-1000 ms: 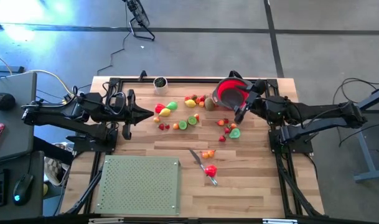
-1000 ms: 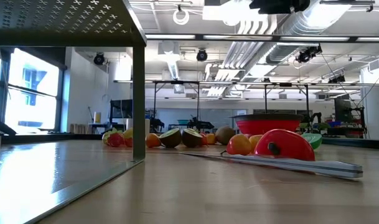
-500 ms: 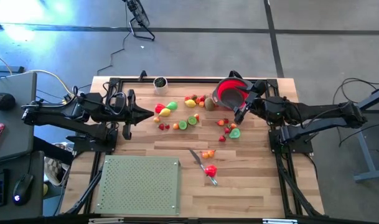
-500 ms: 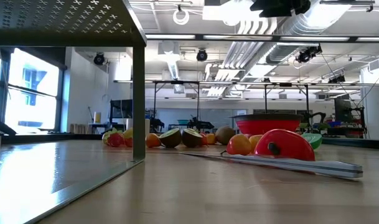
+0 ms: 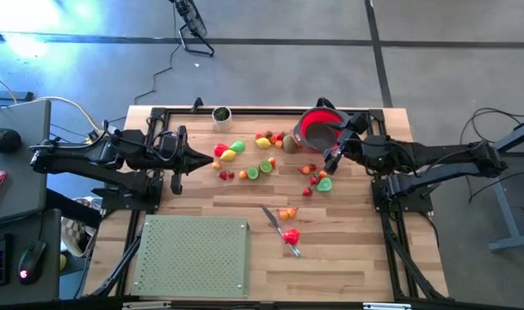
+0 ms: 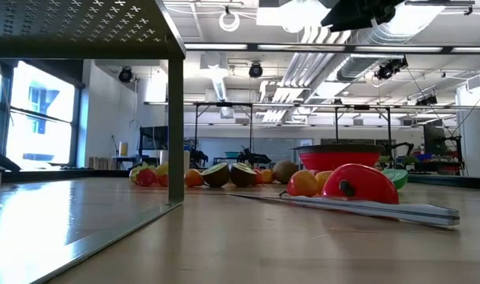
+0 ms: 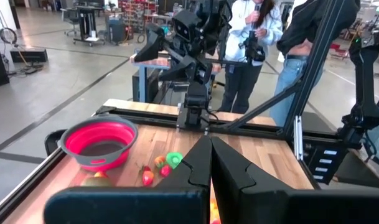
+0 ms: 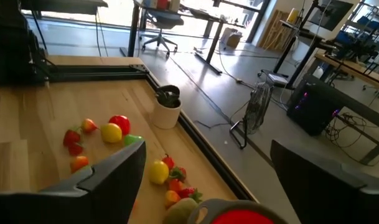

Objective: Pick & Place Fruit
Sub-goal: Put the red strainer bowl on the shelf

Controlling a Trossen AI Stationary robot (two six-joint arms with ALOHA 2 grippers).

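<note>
Fingers of right gripper wide apart, empty, hovering by the red strainer at the desk's far edge. Left gripper pinched shut, waiting at left. Fruit scattered mid-desk, none picked yet. Approach step; next: drop over one piece and close.

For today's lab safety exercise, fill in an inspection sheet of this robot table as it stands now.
Surface: wooden table, green perforated board at its near left.
Job's things: toy fruits scattered mid-table; none held.
Clutter: red strainer, grey knife, small white cup.
Grippers: left gripper jaws shut, beside the fruits; right gripper jaws open at the strainer.
Cables: loose cable on the floor behind.
Surroundings: two people stand beyond the table.
</note>
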